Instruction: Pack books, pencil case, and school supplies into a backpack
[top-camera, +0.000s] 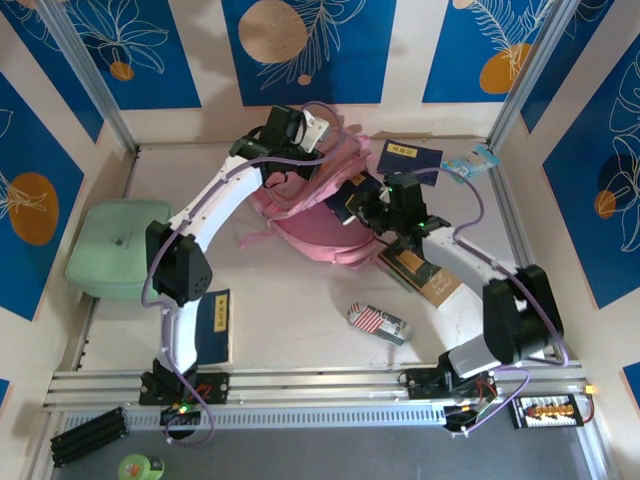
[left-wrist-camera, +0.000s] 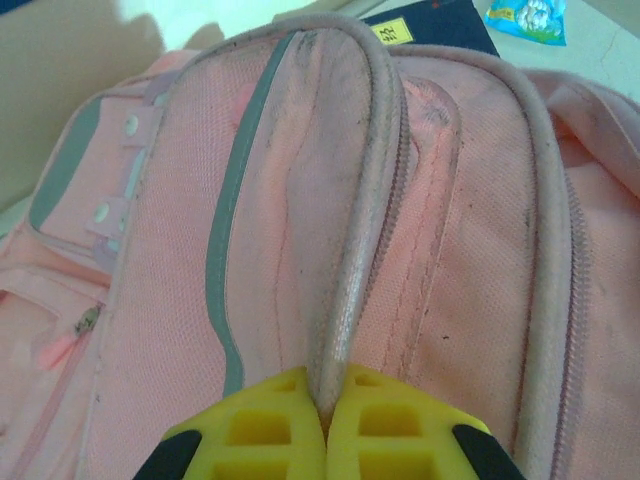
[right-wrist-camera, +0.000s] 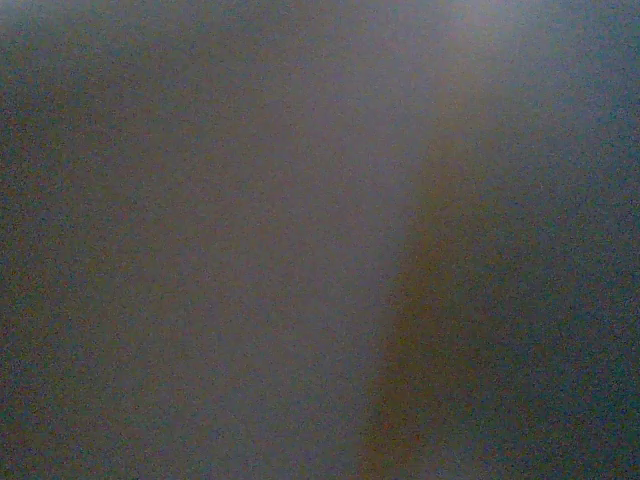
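The pencil case (top-camera: 380, 322) lies well short of the right gripper (top-camera: 368, 203), toward the bases. The right arm folds at its elbow, with its tip beside a navy book (top-camera: 345, 205) at the mouth of the backpack (left-wrist-camera: 480, 250); I cannot tell its grip. The left arm reaches far forward, and the left gripper (left-wrist-camera: 325, 390) is clenched on a piped ridge of the backpack.

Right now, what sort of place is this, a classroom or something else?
Probably a robot lab test cell, not a classroom: a table boxed in by blue leaf-print panels, the left arm and right arm bolted to an aluminium rail, and a pink backpack staged for packing.
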